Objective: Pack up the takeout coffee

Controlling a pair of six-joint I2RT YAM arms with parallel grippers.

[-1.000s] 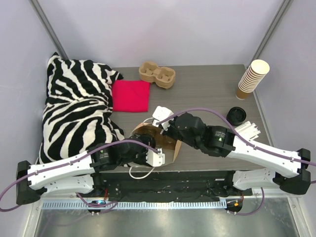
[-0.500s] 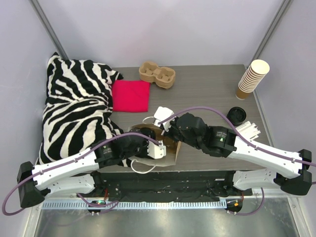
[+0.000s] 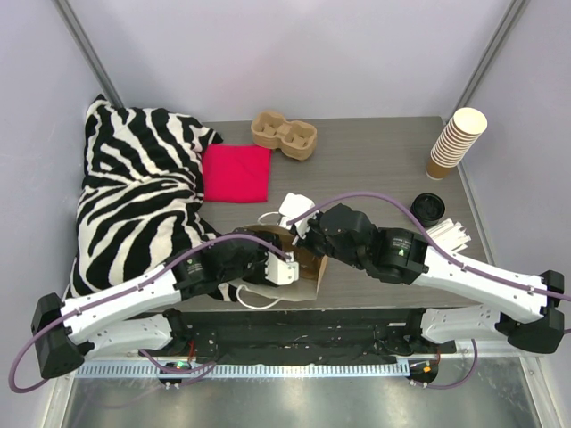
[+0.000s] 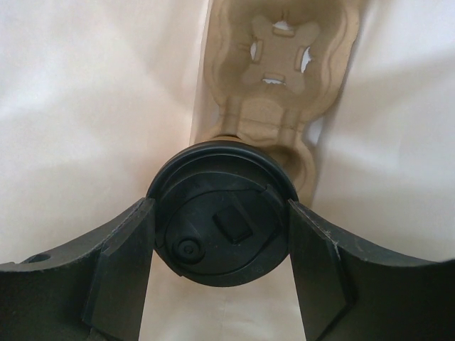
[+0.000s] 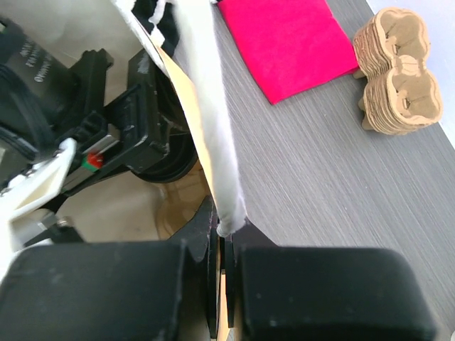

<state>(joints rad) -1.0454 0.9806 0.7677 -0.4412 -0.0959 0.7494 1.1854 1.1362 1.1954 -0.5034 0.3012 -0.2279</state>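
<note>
We see the left gripper (image 4: 220,217) clasping the takeout coffee (image 4: 220,231) by its sides inside the paper bag (image 4: 85,106) at the worktop's (image 3: 375,169) near edge, a pulp carrier (image 4: 281,71) behind it, while the right gripper (image 5: 222,245), pressed together, pinches the bag's top edge.

The top camera sits above and behind the arm bases and looks down on the whole table (image 3: 375,169). The left wrist camera is inside the bag (image 3: 312,272), very near the cup (image 4: 220,220), looking between its fingers (image 4: 121,277). The right wrist camera looks down on the table and into the bag from above the bag's edge; with the top view it shares the cloth (image 5: 291,42) and carriers (image 5: 398,71).
</note>
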